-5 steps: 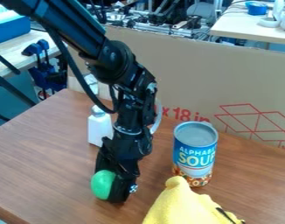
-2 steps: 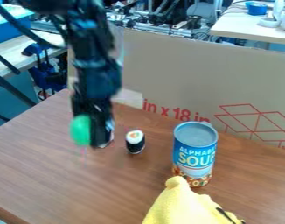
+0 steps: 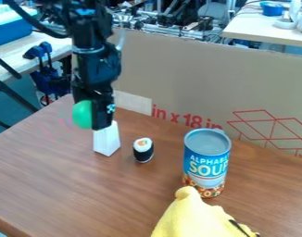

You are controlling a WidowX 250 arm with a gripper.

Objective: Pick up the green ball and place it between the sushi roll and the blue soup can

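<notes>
Cardboard [image 3: 191, 76] walls off the back of the brown table [image 3: 51, 180], and up goes the gripper [image 3: 94, 119]! A second ago it was low toward the near side; now it's higher in view and farther left, the green ball [image 3: 82, 115] travelling with it. The claw is clamped on that ball, above the table's left half, in front of the bottle's top. Out comes the sushi roll [image 3: 143, 149], formerly behind the arm, upright just right of the white bottle [image 3: 106, 141]. That bottle hasn't budged, nor have the can [image 3: 206, 162] and the yellow plush [image 3: 193, 216]. Count them up: one ball, one bottle, one roll, one soup can standing on the right, and one plush at the near edge of view, just in front of the can!
</notes>
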